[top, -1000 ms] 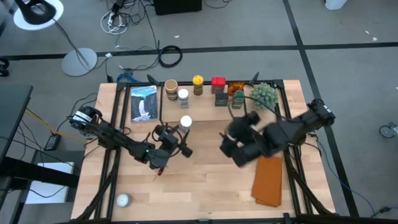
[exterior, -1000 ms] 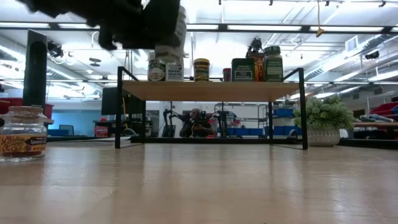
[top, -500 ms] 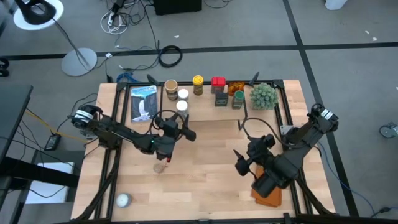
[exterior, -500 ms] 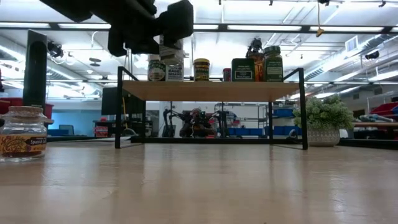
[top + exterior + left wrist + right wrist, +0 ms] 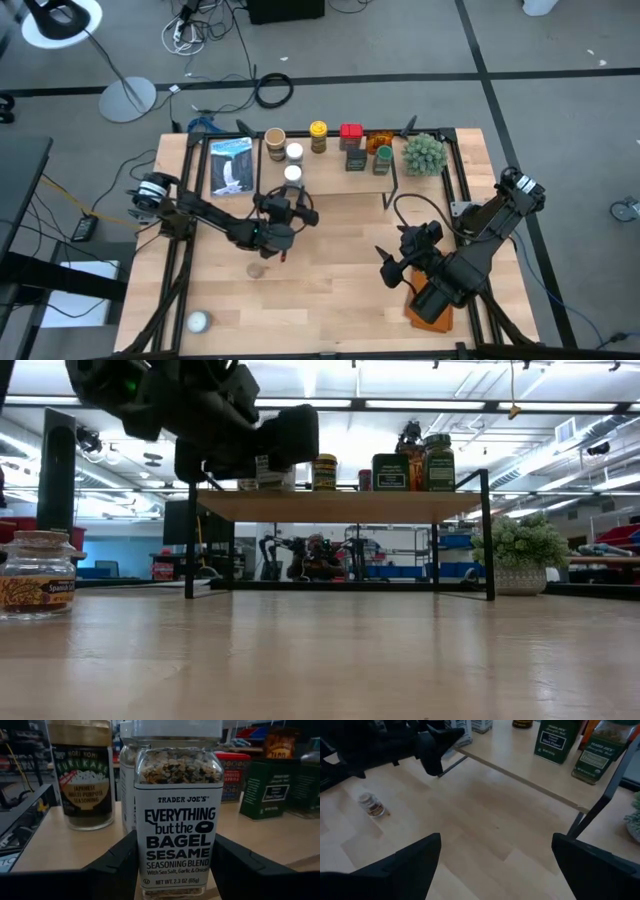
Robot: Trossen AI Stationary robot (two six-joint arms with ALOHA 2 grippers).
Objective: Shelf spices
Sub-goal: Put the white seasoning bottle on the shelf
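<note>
My left gripper (image 5: 291, 190) is shut on a clear, white-lidded seasoning jar (image 5: 176, 805) at the near left part of the shelf (image 5: 330, 178), a light-wood board on black legs. On the board behind the jar stand a brown-lidded jar (image 5: 82, 775), a yellow-lidded jar (image 5: 318, 130), a red box (image 5: 351, 132), a dark tin (image 5: 354, 158) and a green-lidded jar (image 5: 383, 158). One small jar (image 5: 257, 270) stands on the table. My right gripper (image 5: 395, 262) hangs open over the table's near right part, holding nothing. My left gripper pinches the seasoning jar's lower sides (image 5: 139, 865) between its two fingers. The fingers come in level from the table's near side. The jar stands upright, lid up, at the height of the shelf board; whether its base touches the board I cannot tell.
A blue-and-white packet (image 5: 231, 165) lies left of the shelf and a green spiky plant (image 5: 424, 152) stands right of it. An orange-brown folded cloth (image 5: 437, 300) lies under my right arm. A pale ball (image 5: 198, 321) sits at the near left corner.
My left gripper has carried the seasoning jar toward the far edge and down a little, from above the shelf to board height. My right gripper has swung from beside the shelf toward the near right, over the orange cloth, sinking and rolling, then stopped.
</note>
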